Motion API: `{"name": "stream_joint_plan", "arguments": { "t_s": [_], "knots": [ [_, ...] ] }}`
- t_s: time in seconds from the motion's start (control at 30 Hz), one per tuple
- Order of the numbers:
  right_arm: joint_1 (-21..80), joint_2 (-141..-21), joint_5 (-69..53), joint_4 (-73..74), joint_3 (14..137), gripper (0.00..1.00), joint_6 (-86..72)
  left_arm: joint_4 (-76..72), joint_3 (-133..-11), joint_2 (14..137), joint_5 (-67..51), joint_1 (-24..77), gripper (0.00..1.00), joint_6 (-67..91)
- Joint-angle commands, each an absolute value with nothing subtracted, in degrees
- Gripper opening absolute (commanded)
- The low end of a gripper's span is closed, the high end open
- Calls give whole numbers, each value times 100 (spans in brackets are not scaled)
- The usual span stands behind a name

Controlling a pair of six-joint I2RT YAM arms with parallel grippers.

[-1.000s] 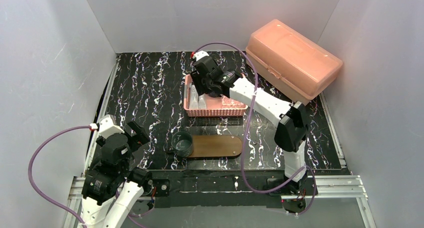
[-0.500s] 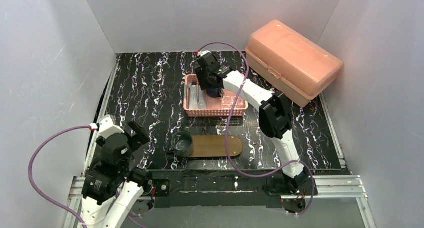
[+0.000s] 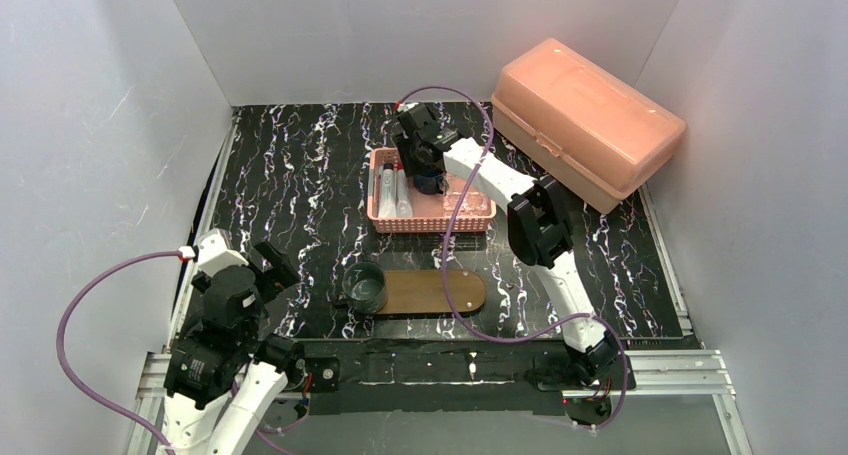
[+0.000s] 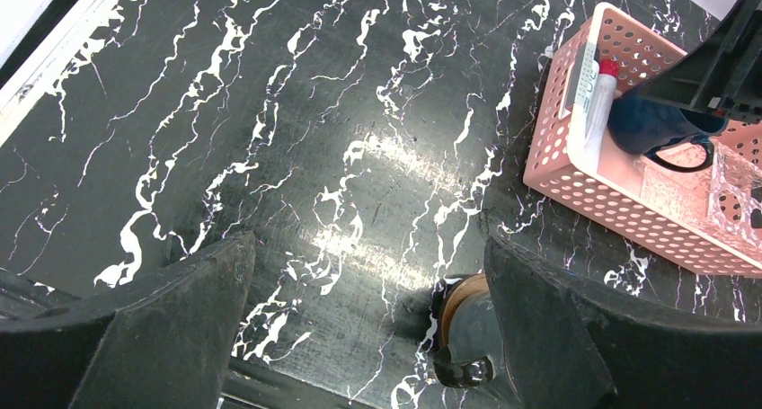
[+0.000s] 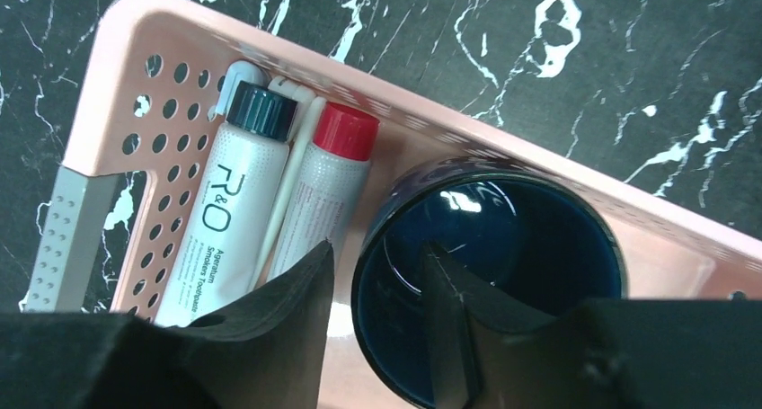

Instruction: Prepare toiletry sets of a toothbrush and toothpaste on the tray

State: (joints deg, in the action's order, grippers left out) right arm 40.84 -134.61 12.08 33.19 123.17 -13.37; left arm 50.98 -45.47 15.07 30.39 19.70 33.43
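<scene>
Nearest, well in front of the pink basket (image 3: 430, 223) and to its left, the left gripper (image 4: 368, 274) hangs over the counter (image 4: 270, 85), fingers spread wide, holding nothing. Just in front of the basket lies the tray (image 3: 440, 292), with a grey-green cup (image 3: 364, 287) at its left end. Inside the basket, at the left, two toothpaste tubes (image 5: 225, 211) lie with a toothbrush (image 5: 286, 193) between them; beside them stands the dark blue mug (image 5: 503, 238). The right gripper (image 5: 377, 265) straddles the rim of the mug, one finger inside, one outside; whether they press it I cannot tell. Behind the basket, to the right, stands a salmon box (image 3: 585, 115)
</scene>
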Motion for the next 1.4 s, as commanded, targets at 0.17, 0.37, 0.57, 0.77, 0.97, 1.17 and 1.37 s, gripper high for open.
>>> {"name": "stream_joint_plan", "arguments": {
  "t_s": [0.17,0.37,0.57,0.77,0.97,1.17,1.37],
  "knots": [
    [4087,-13640,1047,3304,12551,37,-1359,5071,-4579,1563,3085,1927,99,3303],
    [4087,-13623,1044,3309,12517,18,-1314,5057,-4577,1561,3076,1930,99,3304],
    [4087,-13516,1016,3276,12498,1,-1272,5056,-4579,1587,3059,1918,99,3304],
    [4096,-13218,1072,3189,12393,1,-1220,5045,-4571,1600,3041,1902,99,3296],
    [4104,-12857,1030,3044,12163,1,-1139,5039,-4579,1623,3012,1889,99,3288],
    [4135,-12546,999,2909,11974,1,-1100,5033,-4571,1642,2998,1872,99,3287],
    [4190,-12331,1054,2861,11912,1,-1072,5033,-4577,1638,2997,1857,99,3278]
  ]
}}
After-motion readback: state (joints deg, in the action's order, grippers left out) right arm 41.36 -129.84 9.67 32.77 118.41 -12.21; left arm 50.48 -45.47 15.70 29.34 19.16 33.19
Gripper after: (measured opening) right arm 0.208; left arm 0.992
